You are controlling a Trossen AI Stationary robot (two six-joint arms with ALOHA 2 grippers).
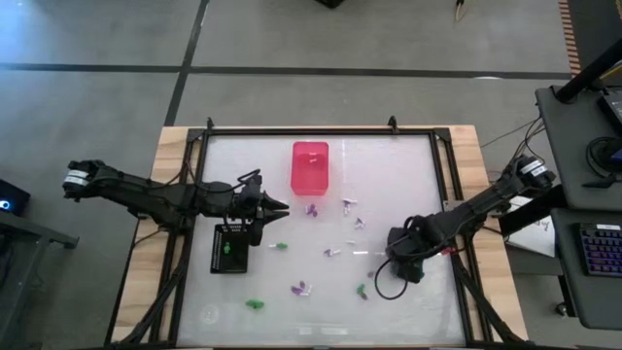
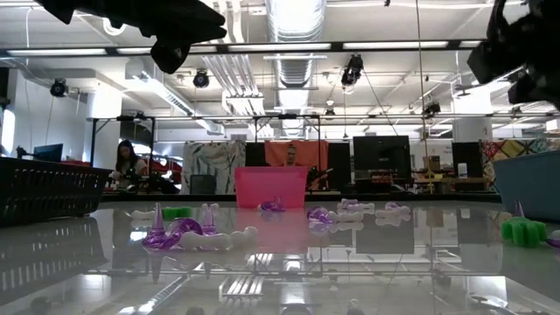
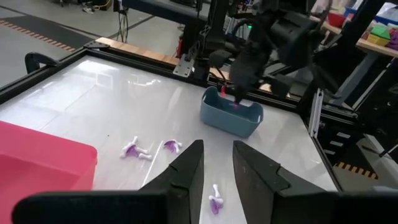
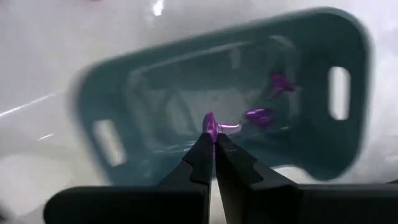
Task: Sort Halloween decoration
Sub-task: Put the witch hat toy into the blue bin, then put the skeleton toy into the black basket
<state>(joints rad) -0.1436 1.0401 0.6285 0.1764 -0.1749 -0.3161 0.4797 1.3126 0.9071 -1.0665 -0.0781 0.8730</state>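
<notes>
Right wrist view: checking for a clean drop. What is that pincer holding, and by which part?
The right pincer pinches a purple piece by its lower end, above the grey-blue bin.

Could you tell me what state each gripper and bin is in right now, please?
Right gripper: shut on a purple piece, above the grey-blue bin.
Left gripper: open, empty.
Grey-blue bin: holds two purple pieces.
Black bin: holds a green piece.
Pink bin: upright; contents unclear.

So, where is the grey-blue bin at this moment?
In the high view the grey-blue bin is on the table's right side, hidden under the right pincer, which hangs over it shut on a purple piece; two purple pieces lie inside.
</notes>
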